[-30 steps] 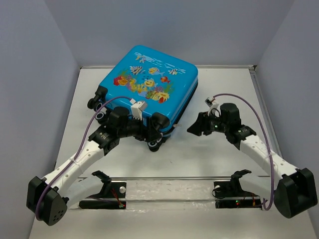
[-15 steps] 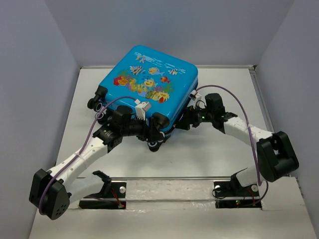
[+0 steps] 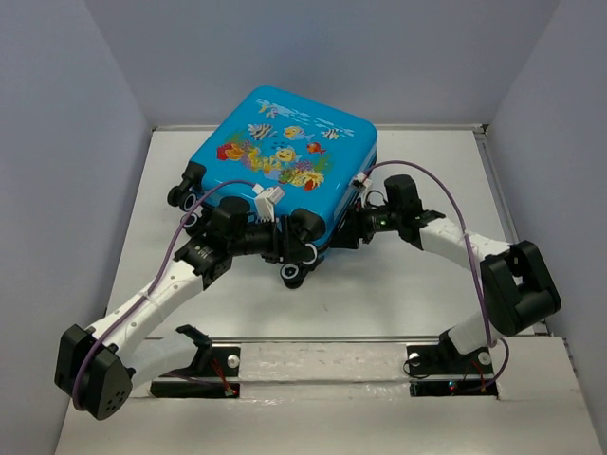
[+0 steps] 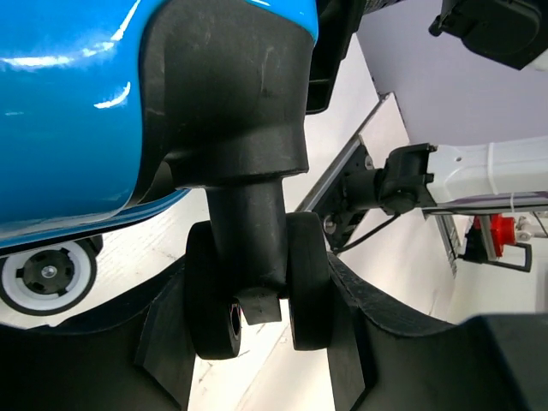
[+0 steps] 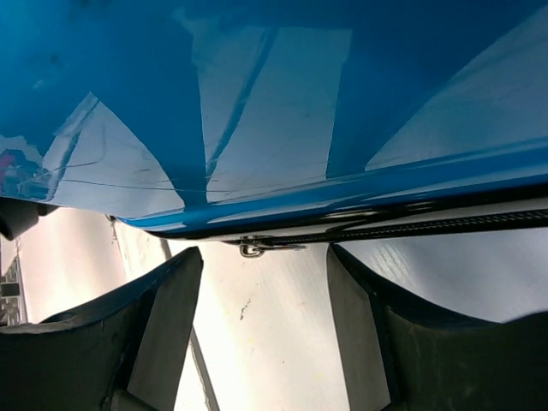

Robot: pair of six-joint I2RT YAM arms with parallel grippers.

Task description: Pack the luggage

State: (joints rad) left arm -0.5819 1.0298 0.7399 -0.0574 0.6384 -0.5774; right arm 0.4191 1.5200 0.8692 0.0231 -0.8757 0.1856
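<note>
The luggage (image 3: pixel 285 152) is a bright blue hard-shell suitcase lying closed on the table, fish print up. My left gripper (image 3: pixel 289 254) is at its near right corner. In the left wrist view the fingers (image 4: pixel 360 334) press both sides of a black post on the suitcase's corner piece. My right gripper (image 3: pixel 349 232) is open at the suitcase's right side. In the right wrist view its jaws (image 5: pixel 265 325) stand apart just below the metal zipper pull (image 5: pixel 257 249), under the blue shell (image 5: pixel 257 103), touching nothing.
Some of the suitcase's wheels (image 3: pixel 180 194) stick out at its near left corner. Grey walls enclose the white table (image 3: pixel 427 284) on the left, back and right. Two black stands (image 3: pixel 204 365) sit at the near edge. The right arm (image 4: pixel 479 171) shows in the left wrist view.
My right gripper has moved left from open table to the suitcase's right side seam. My left gripper has stayed at the corner post, shifting slightly.
</note>
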